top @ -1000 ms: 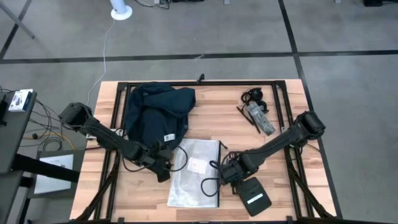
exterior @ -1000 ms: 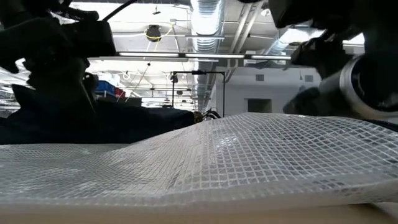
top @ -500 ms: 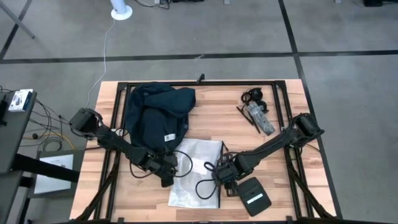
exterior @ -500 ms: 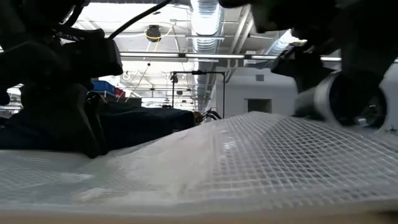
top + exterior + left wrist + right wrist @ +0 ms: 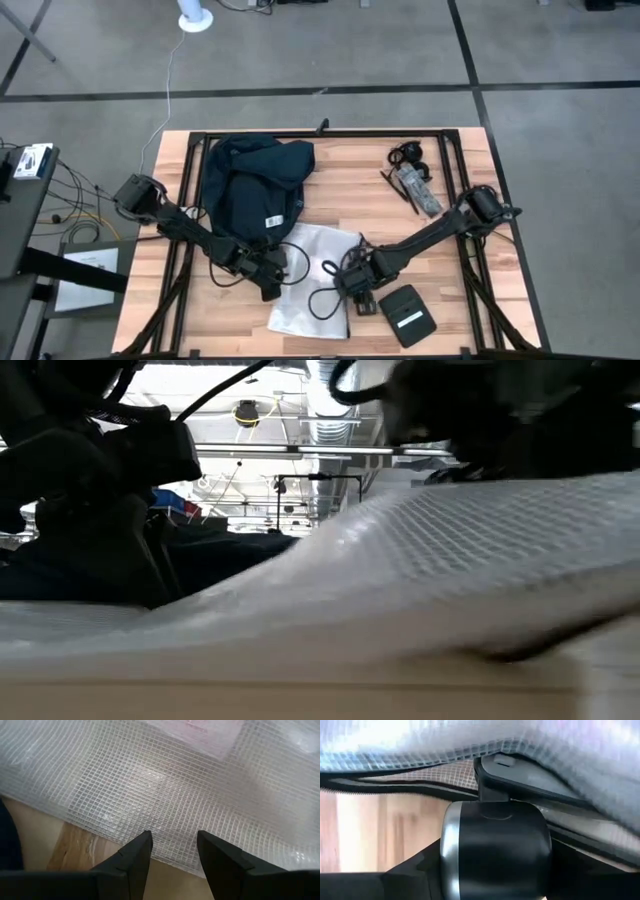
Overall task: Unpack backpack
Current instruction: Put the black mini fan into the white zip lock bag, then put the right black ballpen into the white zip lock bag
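Note:
The dark navy backpack [image 5: 250, 185] lies crumpled at the table's far left. Near of it lies a clear mesh plastic bag [image 5: 310, 290]. Its right side [image 5: 480, 530] is raised in a hump. My left gripper [image 5: 172, 840] is open, with its fingers over the bag's left edge [image 5: 100, 827]. My right gripper [image 5: 352, 285] is at the bag's right edge, shut on a black round thing with a silver rim [image 5: 495, 850]. A black cable [image 5: 322, 300] loops from there over the bag. My left gripper's fingertips [image 5: 142, 842] stand just over the mesh bag's edge; I cannot tell whether they touch it. My right gripper holds the black round thing by its sides [image 5: 451, 855] between its two fingers, coming level from the table's right. The thing's far end [image 5: 495, 775] is pushed in under the bag's raised zip edge [image 5: 395, 785].
A small black flat pouch with a white label [image 5: 408, 315] lies near the front, right of the mesh bag. A bundle of small dark items [image 5: 412, 180] lies at the far right. A black frame [image 5: 330, 132] runs round the tabletop.
My right gripper has gone toward the table's left with the black round thing. It has pushed the mesh bag's right edge, which has risen and buckled leftward while the left part stays flat. My left gripper has come slightly rightward, onto the bag's left edge.

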